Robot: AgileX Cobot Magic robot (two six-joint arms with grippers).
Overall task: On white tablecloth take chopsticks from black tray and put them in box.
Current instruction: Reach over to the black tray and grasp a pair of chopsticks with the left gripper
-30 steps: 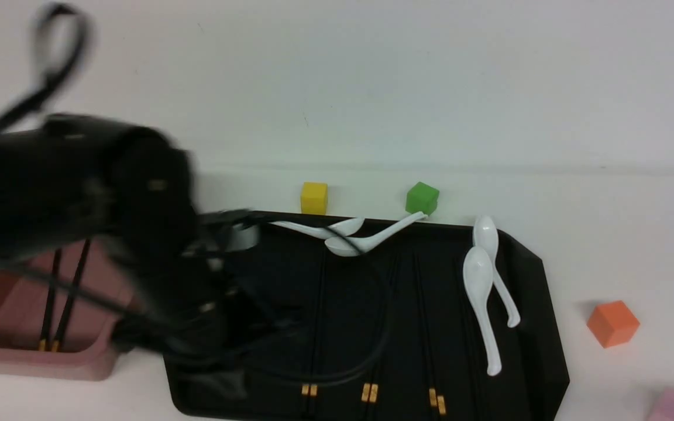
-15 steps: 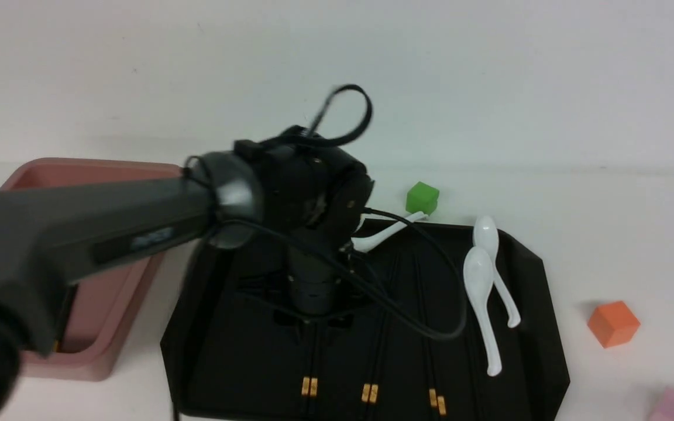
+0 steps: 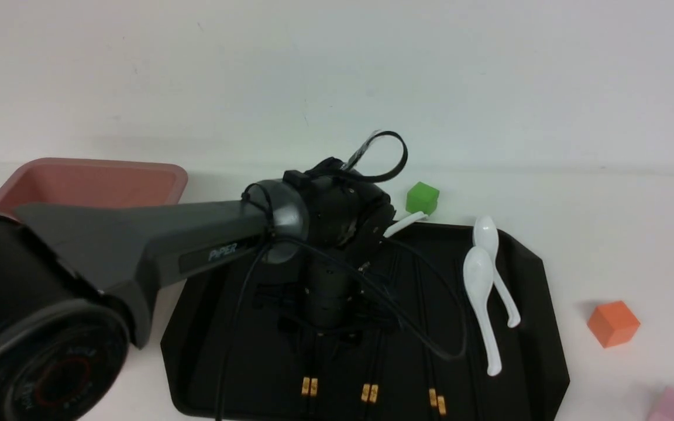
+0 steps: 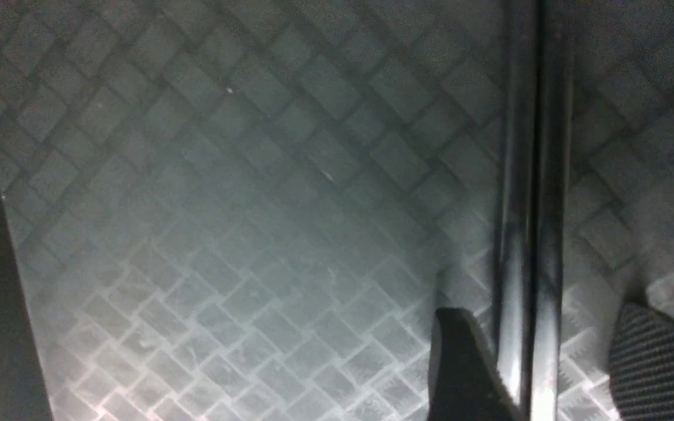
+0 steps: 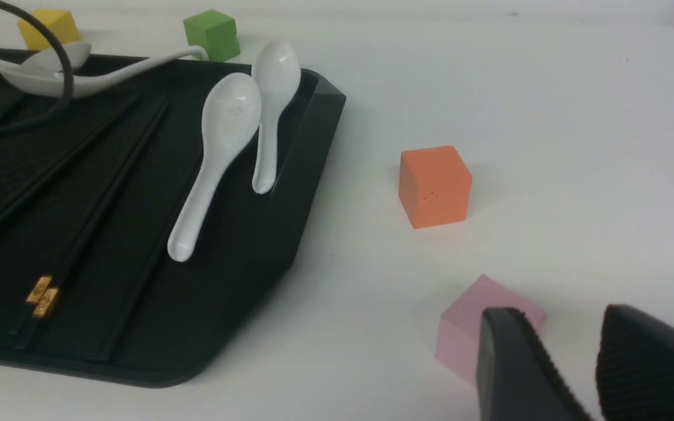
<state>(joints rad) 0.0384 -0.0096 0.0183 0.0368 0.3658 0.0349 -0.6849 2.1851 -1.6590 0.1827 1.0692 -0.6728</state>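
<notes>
The black tray (image 3: 539, 275) lies on the white tablecloth (image 3: 623, 234). Three pairs of black chopsticks with gold bands lie side by side in it; the leftmost pair (image 3: 309, 386) runs under my left gripper (image 3: 320, 334), which points straight down. In the left wrist view the gripper (image 4: 539, 316) is open, straddling this pair (image 4: 533, 175) just above the tray floor (image 4: 255, 234), one finger (image 4: 466, 362) close beside the sticks. The pink box (image 3: 88, 181) stands left of the tray, its inside hidden by my arm. My right gripper (image 5: 556, 316) is open and empty over the cloth, right of the tray (image 5: 302, 175).
White spoons (image 3: 480, 292) lie at the tray's right side and far edge. A green cube (image 3: 422, 197), an orange cube (image 3: 613, 323) and a pink cube (image 3: 673, 406) sit on the cloth. The pink cube (image 5: 466, 333) is right beside my right gripper. A yellow cube (image 5: 47, 26) sits behind the tray.
My left arm has swung right from the pink box to over the tray and come down over the leftmost pair of chopsticks.
</notes>
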